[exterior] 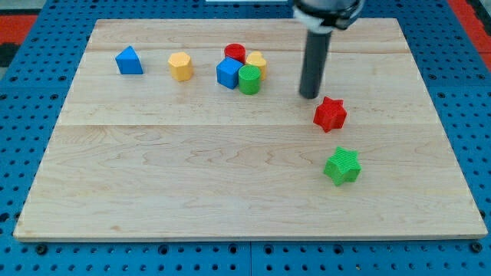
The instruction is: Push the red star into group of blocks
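Wooden board [153, 176]: my tip [309, 96], jawless, holding nothing, stands between red star [330, 114] and green cylinder [248, 79].

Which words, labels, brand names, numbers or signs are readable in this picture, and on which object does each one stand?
None: no readable text anywhere in the camera view.
The wooden board, the red star, the green star, the other blocks and the rod ending in my tip carry no marks.
The blue pegboard shows only holes.
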You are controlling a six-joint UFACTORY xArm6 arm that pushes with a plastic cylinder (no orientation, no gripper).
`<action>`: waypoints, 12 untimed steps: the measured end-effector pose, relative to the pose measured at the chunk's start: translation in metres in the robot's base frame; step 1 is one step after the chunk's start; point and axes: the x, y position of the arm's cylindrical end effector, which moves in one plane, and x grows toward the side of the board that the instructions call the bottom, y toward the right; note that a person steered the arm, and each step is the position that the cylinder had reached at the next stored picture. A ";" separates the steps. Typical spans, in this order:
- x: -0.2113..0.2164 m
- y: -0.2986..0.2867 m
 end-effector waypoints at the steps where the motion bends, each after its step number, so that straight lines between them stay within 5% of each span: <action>1: 0.037 0.047; 2: 0.089 0.033; 3: 0.087 -0.062; 4: 0.084 -0.056; 5: 0.101 0.029; 6: 0.071 0.054; 8: 0.055 -0.049; 12: 0.041 -0.144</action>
